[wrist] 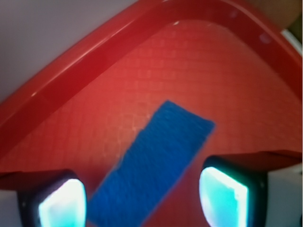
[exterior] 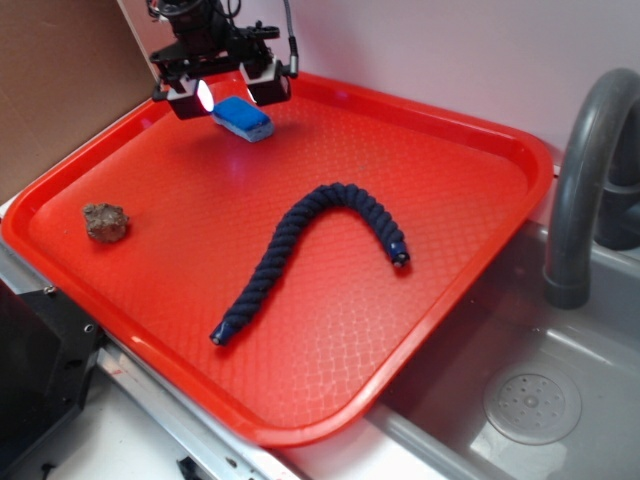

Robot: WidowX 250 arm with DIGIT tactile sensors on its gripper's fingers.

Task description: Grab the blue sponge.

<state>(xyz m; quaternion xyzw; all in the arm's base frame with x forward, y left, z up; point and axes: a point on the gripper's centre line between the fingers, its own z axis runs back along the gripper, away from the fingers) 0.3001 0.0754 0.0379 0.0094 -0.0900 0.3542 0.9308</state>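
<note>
The blue sponge (exterior: 243, 117) lies flat on the red tray (exterior: 430, 160) near its far left corner, a bright-blue block with a pale lower layer. My gripper (exterior: 229, 93) hovers just above and behind it, open, fingers spread to either side. In the wrist view the blue sponge (wrist: 151, 165) runs diagonally between my glowing fingertips (wrist: 64, 205), close to the left one and apart from the right one. My gripper (wrist: 142, 198) holds nothing.
A long dark navy braided rope (exterior: 310, 250) curves across the tray's middle. A brown lumpy object (exterior: 105, 221) sits near the tray's left edge. A grey sink (exterior: 540, 400) with a faucet (exterior: 590, 170) lies to the right.
</note>
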